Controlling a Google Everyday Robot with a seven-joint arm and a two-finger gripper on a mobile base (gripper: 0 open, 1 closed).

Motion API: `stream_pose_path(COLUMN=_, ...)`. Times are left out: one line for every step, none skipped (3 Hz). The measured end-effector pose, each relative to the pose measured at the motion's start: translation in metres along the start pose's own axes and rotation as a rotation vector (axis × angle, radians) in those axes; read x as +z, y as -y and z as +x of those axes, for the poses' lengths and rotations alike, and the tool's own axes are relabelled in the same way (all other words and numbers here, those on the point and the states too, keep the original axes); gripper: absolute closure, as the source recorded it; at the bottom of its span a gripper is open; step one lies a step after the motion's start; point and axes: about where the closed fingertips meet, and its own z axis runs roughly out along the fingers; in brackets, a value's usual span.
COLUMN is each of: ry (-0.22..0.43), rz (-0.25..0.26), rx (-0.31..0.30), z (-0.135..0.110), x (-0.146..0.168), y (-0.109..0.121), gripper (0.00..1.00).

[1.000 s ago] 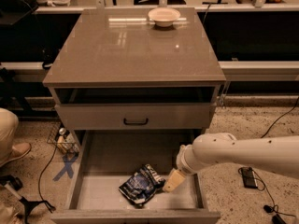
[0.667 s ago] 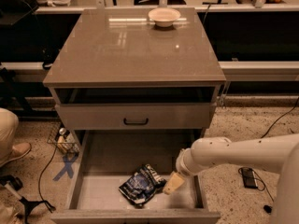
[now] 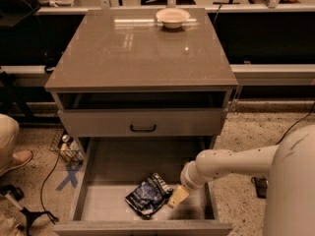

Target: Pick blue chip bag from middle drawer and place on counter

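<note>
Your biggest landmark is the glossy grey-brown square counter (image 3: 138,53), the reflective slab on top of the grey cabinet (image 3: 221,99). Its surface is bare apart from one item at the far edge.

Below it, the wide grey box drawer (image 3: 110,203) at the middle level is pulled fully out toward you, so you can see its flat floor and low side walls.

Your robot's white body (image 3: 295,191) fills the lower right corner. From it the white arm (image 3: 236,161) reaches left over the drawer's right wall and angles down inside.

Above the open drawer is the closed grey drawer front (image 3: 98,123) with its small black handle (image 3: 143,128). A dark open slot lies between that front and the counter.

The cream round bowl (image 3: 173,17) stands upright near the counter's back edge, a little right of centre.

The small glossy dark blue foil chip bag (image 3: 147,195), with white lettering, lies crumpled and flat on the drawer floor near the front, slightly right of centre. It has not been lifted.

The tan-tipped gripper (image 3: 178,196) is down in the drawer, tilted toward the lower left, just beside the bag's right edge. It is fully open, but you cannot tell whether it touches the foil. It has hold of nothing that you can see.
</note>
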Motion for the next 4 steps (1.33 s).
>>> stream_pose_path(ry=0.006, rz=-0.033, rx=0.002, z=-0.003, x=0.020, y=-0.004, gripper=0.00)
stream_pose_path(ry=0.018, rz=-0.053, rx=-0.011, z=-0.011, x=0.030, y=-0.011, gripper=0.00)
stream_pose_path(ry=0.029, rz=-0.077, rx=-0.031, z=-0.021, x=0.039, y=-0.018, gripper=0.00)
stream_pose_path(ry=0.035, rz=-0.099, rx=-0.042, z=-0.026, x=0.047, y=-0.024, gripper=0.19)
